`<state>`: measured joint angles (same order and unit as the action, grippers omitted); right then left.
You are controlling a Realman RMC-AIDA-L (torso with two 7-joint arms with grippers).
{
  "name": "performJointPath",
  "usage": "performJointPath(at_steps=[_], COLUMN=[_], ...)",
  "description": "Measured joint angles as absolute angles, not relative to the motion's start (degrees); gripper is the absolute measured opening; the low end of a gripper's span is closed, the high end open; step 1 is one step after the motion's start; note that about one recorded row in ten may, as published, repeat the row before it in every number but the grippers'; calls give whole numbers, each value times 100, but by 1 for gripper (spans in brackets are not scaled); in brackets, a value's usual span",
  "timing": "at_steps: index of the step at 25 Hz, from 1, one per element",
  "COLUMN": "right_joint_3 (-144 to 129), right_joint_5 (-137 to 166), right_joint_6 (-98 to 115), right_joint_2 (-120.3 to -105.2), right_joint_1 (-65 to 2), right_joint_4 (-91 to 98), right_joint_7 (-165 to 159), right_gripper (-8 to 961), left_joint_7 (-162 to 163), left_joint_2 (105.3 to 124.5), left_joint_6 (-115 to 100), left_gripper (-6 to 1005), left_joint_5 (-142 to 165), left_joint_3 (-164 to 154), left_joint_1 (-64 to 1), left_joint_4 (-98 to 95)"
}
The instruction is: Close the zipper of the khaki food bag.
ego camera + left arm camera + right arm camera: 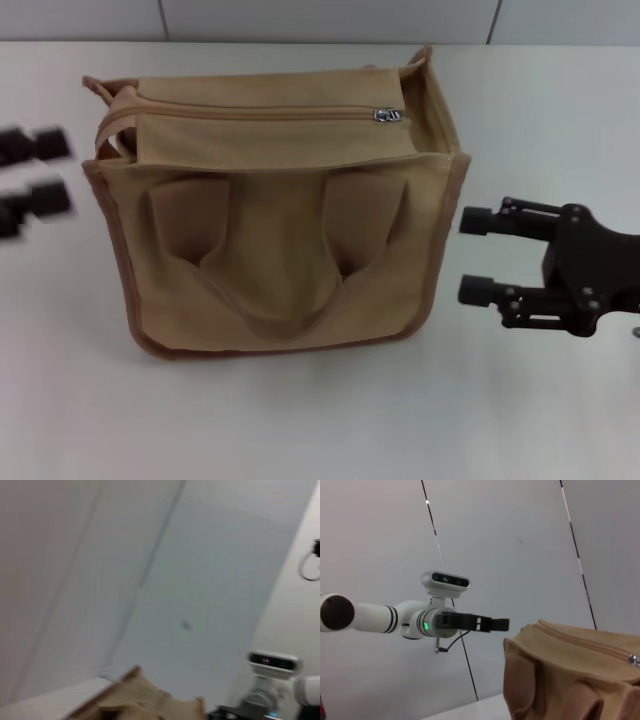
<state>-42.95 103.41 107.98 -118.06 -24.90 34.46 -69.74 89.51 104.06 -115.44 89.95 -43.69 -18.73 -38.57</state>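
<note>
On the white desk (300, 420) stands the khaki food bag (280, 250), the zipper (388, 115) slider at its right end. Beside it, the right pincer (478, 255) gapes wide; left pincer (35, 175) likewise, both apart from it.

Tan khaki food bag (270, 250) with brown piping, silver zipper (388, 115), white table (300, 420)

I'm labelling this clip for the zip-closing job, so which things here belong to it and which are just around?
Part of the job:
khaki food bag
zipper, slider near the bag's right end
left gripper, open, left of the bag
right gripper, open, right of the bag

Just around:
white table
wall behind
</note>
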Motion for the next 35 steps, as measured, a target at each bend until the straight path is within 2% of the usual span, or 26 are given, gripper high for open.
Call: performJointPath(at_steps=[1,3,4,6,7,8,10,11,17,35], right_joint_3=[-4319,-4329,-4334,-4348,-4348,-4383,-4402,-4463,-4973,-5096], right_joint_5=[10419,10539,10595,10672,10672,10724,10741,10772,10791,10727], right_joint_6=[10765,10762,10763,10766,10766,10762,10756,10743,10244,9738], right_joint_2=[-11809,-11811,-11814,-11822,-11822,-11828,-11833,-11863,-11940,-11962], right_joint_1=[-2504,-2529,-2548,-2597,-2597,-2649,-2681,-2728,-2946,-3087], right_joint_4=[3391,3326,3277,3164,3164,3024,2952,2836,2181,1517], right_joint_7=[-6917,-6804,-6744,-6622,-6622,-6486,-6414,-6292,-5683,-5148], right_gripper=[753,753,753,753,753,753,754,754,754,753], left_joint_7=[8790,8691,8327,7992,7992,7728,7728,7070,6130,5951], left_joint_2=[10506,10554,10706,10809,10809,10899,10899,11171,11298,11367], left_joint_6=[-11548,-11550,-11554,-11555,-11555,-11554,-11554,-11501,-10757,-10313], left_gripper=[782,782,782,782,782,782,782,782,782,782], left_joint_5=[8825,8745,8603,8584,8584,8583,8583,8799,9352,9546], left_joint_3=[-4739,-4913,-5386,-5687,-5687,-5877,-5877,-6083,-6059,-6136], left_joint_1=[-1859,-1853,-1813,-1760,-1760,-1715,-1715,-1687,-1929,-1865], left_joint_4=[-3856,-3854,-3831,-3817,-3817,-3802,-3802,-3523,-2496,-2461])
